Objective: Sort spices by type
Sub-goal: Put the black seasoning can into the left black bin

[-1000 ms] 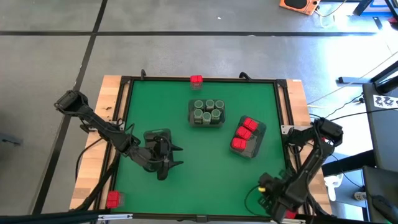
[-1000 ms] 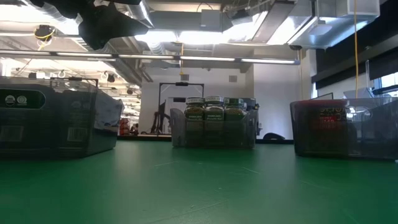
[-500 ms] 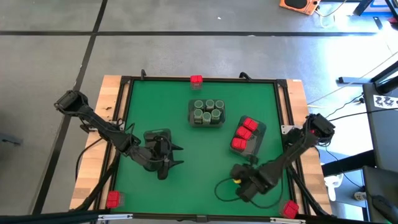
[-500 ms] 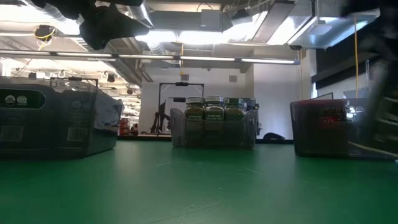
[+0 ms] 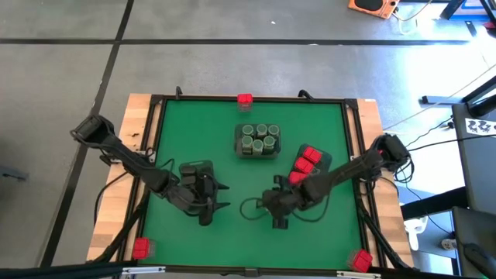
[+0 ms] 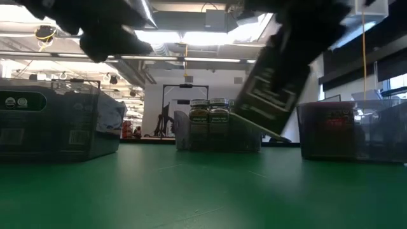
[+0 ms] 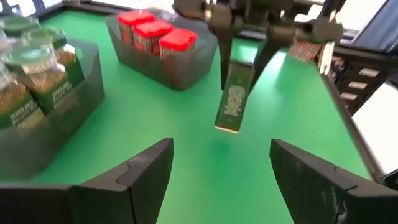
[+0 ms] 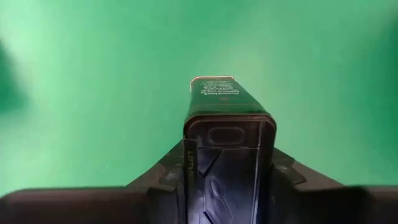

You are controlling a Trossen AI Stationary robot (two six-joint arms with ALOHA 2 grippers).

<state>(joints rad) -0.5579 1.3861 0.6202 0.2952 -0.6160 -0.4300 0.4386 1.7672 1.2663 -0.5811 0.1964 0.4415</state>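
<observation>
A dark grey rectangular tin (image 7: pixel 234 99) hangs tilted above the green worktop (image 5: pixel 232 174), held by its upper end between the two fingers of the right pincer (image 5: pixel 277 215). In the right wrist view the tin (image 8: pixel 222 118) points away from the camera with bare green beneath it, clear of the surface. The right arm reaches from the worktop's right edge across to its near middle, stretched low and long, its wrist turned down. In the low view the tin (image 6: pixel 273 92) leans steeply in front of the jars.

The left pincer (image 5: pixel 203 203) hovers just left of the right one, near the worktop's front, its fingers (image 7: pixel 146 171) spread fairly wide with nothing between them. The left arm comes in from the left edge, bent at the elbow.

Three grey trays sit on the worktop. The middle tray (image 5: pixel 257 142) near the back holds six round grey-green jars (image 5: pixel 256 137) standing upright. The right tray (image 5: pixel 311 172) holds bright red boxes (image 5: pixel 304 165); three seem to show from above, though the arm crosses its near end. The left tray (image 5: pixel 197 170) lies largely under the left arm; in the low view it (image 6: pixel 57 124) shows dark tins inside, their number hard to tell.

Red markers (image 5: pixel 245 99) sit at the frame's edges.
</observation>
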